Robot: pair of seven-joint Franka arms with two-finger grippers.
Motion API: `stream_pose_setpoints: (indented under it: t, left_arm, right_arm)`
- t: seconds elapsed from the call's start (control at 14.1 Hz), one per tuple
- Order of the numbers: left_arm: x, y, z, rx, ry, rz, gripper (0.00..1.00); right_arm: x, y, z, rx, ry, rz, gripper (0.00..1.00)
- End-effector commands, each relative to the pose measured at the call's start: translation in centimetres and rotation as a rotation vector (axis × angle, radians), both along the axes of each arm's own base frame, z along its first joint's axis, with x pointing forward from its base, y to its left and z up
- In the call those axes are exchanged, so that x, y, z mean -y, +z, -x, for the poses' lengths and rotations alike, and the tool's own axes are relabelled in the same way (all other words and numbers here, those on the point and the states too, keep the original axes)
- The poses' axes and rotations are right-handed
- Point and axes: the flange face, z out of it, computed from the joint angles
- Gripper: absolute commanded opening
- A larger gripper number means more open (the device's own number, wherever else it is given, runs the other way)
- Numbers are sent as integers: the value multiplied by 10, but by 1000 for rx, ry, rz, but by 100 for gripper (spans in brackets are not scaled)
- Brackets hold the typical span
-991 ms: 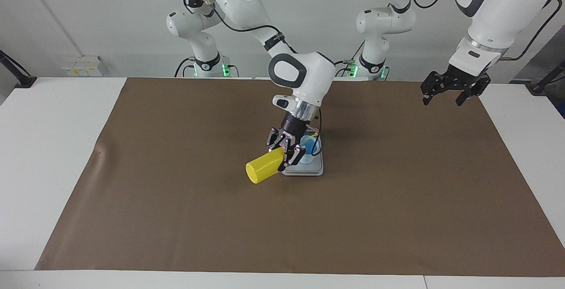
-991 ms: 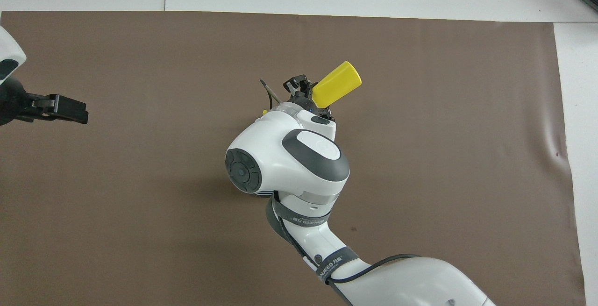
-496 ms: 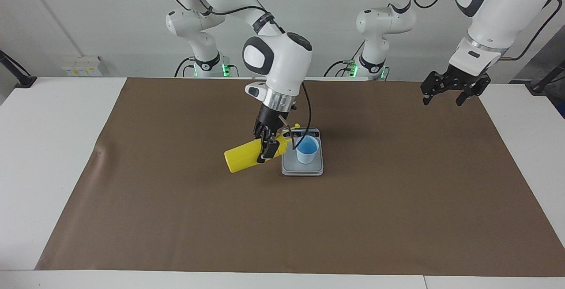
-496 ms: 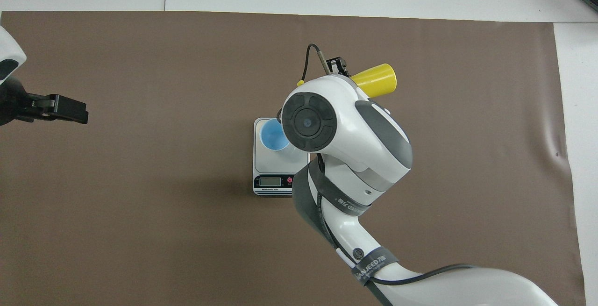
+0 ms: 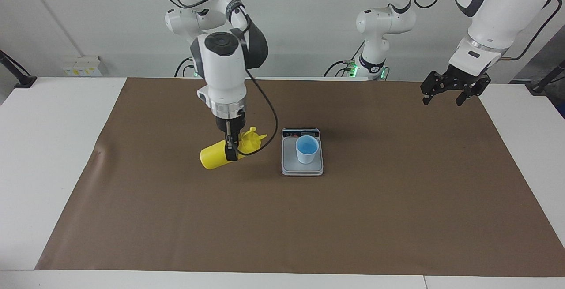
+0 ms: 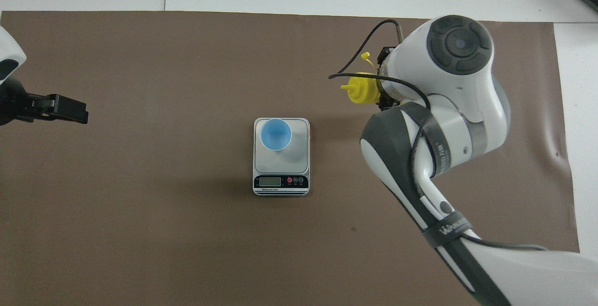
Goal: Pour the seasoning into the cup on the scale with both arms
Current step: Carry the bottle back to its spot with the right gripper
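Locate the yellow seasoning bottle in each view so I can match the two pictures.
Facing view: the seasoning bottle hangs on its side in the right hand, over the mat toward the right arm's end of the table, nozzle pointing at the scale.
Overhead view: only its nozzle end shows, the right arm hiding the rest.
Shared landmark: the blue cup standing on the scale.

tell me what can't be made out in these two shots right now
- Yellow bottle: in the overhead view the right arm covers its body; only the nozzle end shows.
- Cup on the scale: whether any seasoning is inside cannot be seen in either view.
- Scale display: digits too small to read in both views.
- Left gripper: in the overhead view the frame edge cuts off most of its arm.
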Motion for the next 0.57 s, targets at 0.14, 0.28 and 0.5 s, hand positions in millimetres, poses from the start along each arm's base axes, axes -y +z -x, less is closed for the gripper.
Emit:
stream_pose_setpoints:
  t: [0.14,0.28,0.5]
  left_arm:
    - [-3,3,9,-6,11,10,100]
    - [-3,3,9,-6,11,10,100]
    - [-3,3,9,-6,11,10,100]
  right_arm:
    - [94,-3,0,-93,-18,-302,0]
    - [132,-23,10,-98,10,-434,0]
    - [177,-53,21,-98,-31,-594,0]
